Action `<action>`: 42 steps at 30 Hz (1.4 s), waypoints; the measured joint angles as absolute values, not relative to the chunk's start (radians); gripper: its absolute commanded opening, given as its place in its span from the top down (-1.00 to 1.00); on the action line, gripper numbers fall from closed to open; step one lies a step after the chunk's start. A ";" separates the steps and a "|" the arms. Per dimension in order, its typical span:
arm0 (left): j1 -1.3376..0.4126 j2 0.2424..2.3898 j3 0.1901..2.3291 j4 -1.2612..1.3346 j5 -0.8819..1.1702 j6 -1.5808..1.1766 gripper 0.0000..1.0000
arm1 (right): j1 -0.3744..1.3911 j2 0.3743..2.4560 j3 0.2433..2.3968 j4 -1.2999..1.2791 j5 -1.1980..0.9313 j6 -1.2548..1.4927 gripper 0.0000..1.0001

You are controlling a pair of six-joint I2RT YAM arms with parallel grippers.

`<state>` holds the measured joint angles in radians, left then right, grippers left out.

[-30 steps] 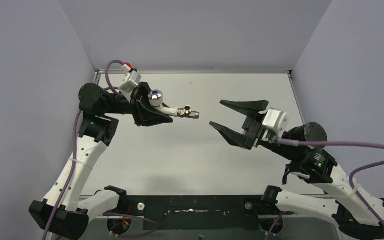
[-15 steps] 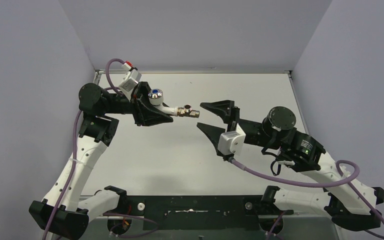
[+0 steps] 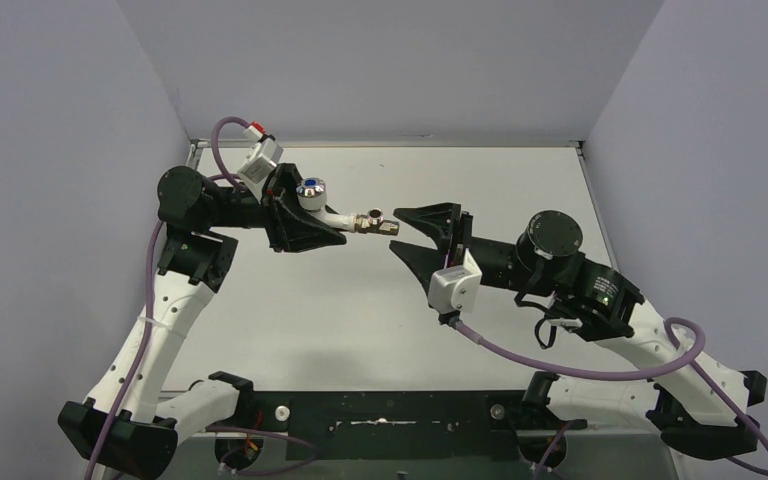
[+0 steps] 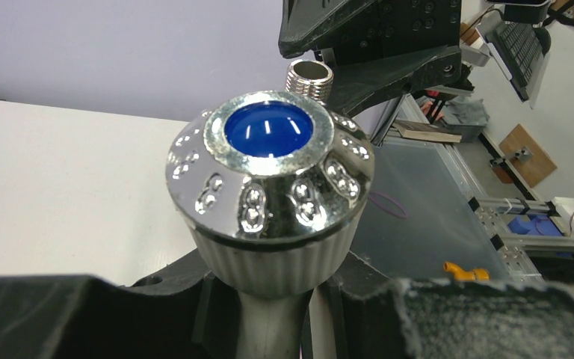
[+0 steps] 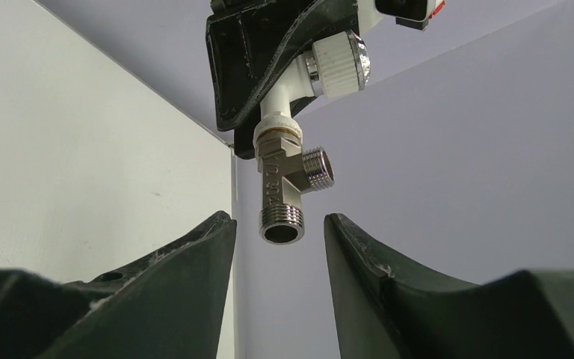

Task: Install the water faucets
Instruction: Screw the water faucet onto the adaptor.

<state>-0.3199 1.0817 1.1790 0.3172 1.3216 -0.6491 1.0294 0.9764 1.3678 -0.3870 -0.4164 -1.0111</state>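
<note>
left gripper (image 3: 322,218) clamped on white tap body (image 3: 339,214) | right gripper (image 3: 396,232) rolled and advanced, jaws apart | threaded fitting (image 5: 282,191) now between its tips, untouched | closing on it looks next

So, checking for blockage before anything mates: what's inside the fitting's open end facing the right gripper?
The threaded fitting shows only a dark, hollow bore at its mouth. Anything deeper inside is lost in shadow.

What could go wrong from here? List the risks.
1. The open right end effector aims at the metal fitting; its side port juts toward one finger and may snag on closing.
2. Only the left end effector holds the faucet in mid-air; a push might twist it loose.
</note>
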 measured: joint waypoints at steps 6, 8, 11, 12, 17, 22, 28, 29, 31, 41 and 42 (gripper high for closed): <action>-0.320 1.082 1.179 0.317 1.322 -0.649 1.00 | 1.029 0.998 1.368 -0.369 -0.417 -1.013 0.16; -0.320 1.082 1.179 0.317 1.322 -0.649 1.00 | 1.029 1.004 1.368 -0.367 -0.417 -1.013 0.19; -0.320 1.082 1.179 0.317 1.322 -0.649 1.00 | 1.029 1.008 1.368 -0.361 -0.417 -1.013 0.28; -0.320 1.082 1.179 0.317 1.322 -0.649 1.00 | 1.029 1.009 1.368 -0.359 -0.417 -1.013 0.31; -0.320 1.082 1.179 0.317 1.322 -0.649 1.00 | 1.029 1.009 1.368 -0.346 -0.417 -1.011 0.47; -0.320 1.082 1.179 0.317 1.322 -0.649 1.00 | 1.030 1.006 1.361 -0.337 -0.412 -0.999 0.63; -0.319 1.082 1.179 0.317 1.322 -0.648 1.00 | 1.030 1.000 1.340 -0.297 -0.398 -0.912 0.86; -0.319 1.082 1.179 0.317 1.322 -0.648 1.00 | 1.030 1.000 1.338 -0.290 -0.396 -0.885 0.90; -0.319 1.082 1.179 0.317 1.324 -0.648 1.00 | 1.030 0.999 1.336 -0.279 -0.389 -0.826 0.95; -0.318 1.084 1.179 0.318 1.338 -0.646 1.00 | 1.035 0.987 1.302 -0.203 -0.332 -0.463 1.00; -0.318 1.086 1.179 0.319 1.340 -0.646 1.00 | 1.035 0.987 1.301 -0.199 -0.322 -0.424 1.00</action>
<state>-0.3180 1.0863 1.1790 0.3187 1.3403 -0.6456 1.0351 0.9874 1.3006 -0.1989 -0.3222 -0.4236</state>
